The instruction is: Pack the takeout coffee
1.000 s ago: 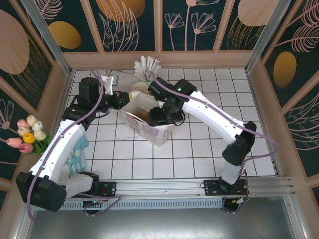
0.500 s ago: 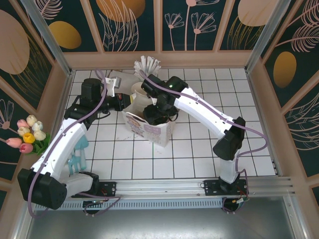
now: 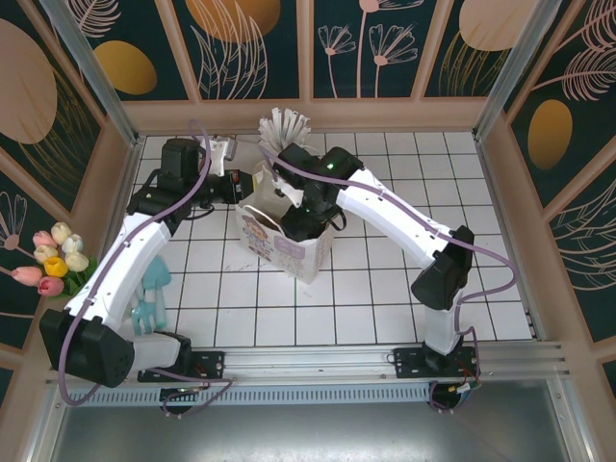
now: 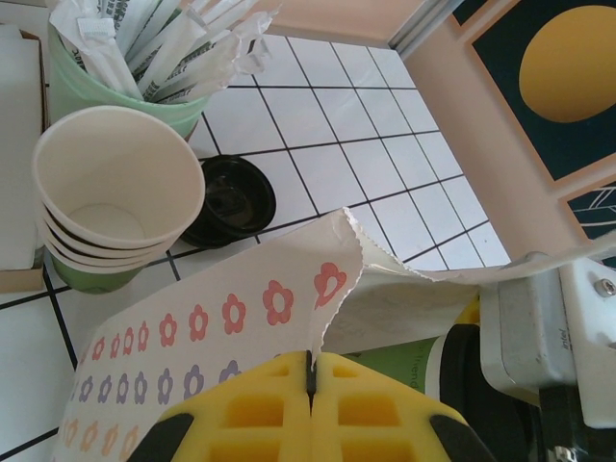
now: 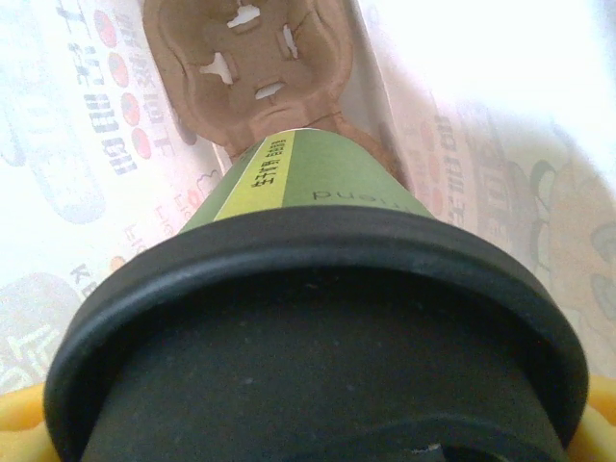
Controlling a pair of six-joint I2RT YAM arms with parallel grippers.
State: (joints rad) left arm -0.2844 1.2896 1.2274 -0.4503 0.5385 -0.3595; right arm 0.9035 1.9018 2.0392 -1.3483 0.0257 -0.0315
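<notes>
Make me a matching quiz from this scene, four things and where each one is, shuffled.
1 takeout coffee
2 paper bag
3 loose black lid
4 straws

A flat on the tiles
B standing in the mint holder
C inside the bag, above the pulp carrier
D edge pinched by the left tool

Pairs: 1-C, 2-D, 3-A, 4-B.

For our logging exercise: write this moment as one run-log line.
phase: bagging | left gripper: shut on paper bag rim | right gripper: shut on takeout coffee, inside bag above pulp carrier
</notes>
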